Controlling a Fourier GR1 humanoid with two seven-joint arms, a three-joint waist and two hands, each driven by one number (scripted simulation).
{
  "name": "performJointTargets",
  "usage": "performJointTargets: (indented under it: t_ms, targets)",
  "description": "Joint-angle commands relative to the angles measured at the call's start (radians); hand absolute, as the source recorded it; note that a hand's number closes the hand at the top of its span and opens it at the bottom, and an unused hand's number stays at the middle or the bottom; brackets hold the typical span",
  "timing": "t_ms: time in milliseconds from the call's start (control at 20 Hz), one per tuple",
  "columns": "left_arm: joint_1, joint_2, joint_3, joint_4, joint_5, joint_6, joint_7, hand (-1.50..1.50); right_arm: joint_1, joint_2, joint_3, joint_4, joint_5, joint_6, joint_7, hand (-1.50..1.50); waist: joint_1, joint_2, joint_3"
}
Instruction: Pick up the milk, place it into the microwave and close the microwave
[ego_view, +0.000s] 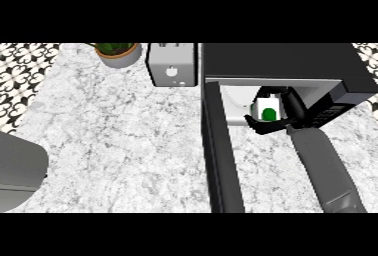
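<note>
The right hand (289, 111) reaches into the open microwave (295, 65), its fingers curled around the milk carton (268, 108), which sits upright just inside the cavity's front. The carton is white with a green mark on its face. The microwave door (221, 155) swings wide open to the hand's left, edge-on across the marble counter (118, 140). Farther left of the hand stand a toaster (172, 65) and a potted plant (118, 52). The left hand is out of sight.
</note>
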Motion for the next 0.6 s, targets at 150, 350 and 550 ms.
performJointTargets:
  t_ms: [150,350,550]
  targets:
    - [-0.041,0.011,0.036,0.024,0.011,-0.043,-0.014,-1.5,-0.215,-0.009,-0.04,0.21,0.057,-0.148,0.086,1.5,0.039,0.016,0.002]
    - [-0.141,0.005,0.048,0.049,0.043,-0.046,0.048,-1.5,-0.279,0.012,-0.056,0.319,0.086,-0.27,0.083,1.5,0.044,0.027,0.002]
    - [-0.158,0.015,0.084,0.054,0.064,-0.053,0.062,-1.5,-0.328,-0.001,-0.108,0.399,0.079,-0.385,0.144,1.5,0.062,0.035,0.003]
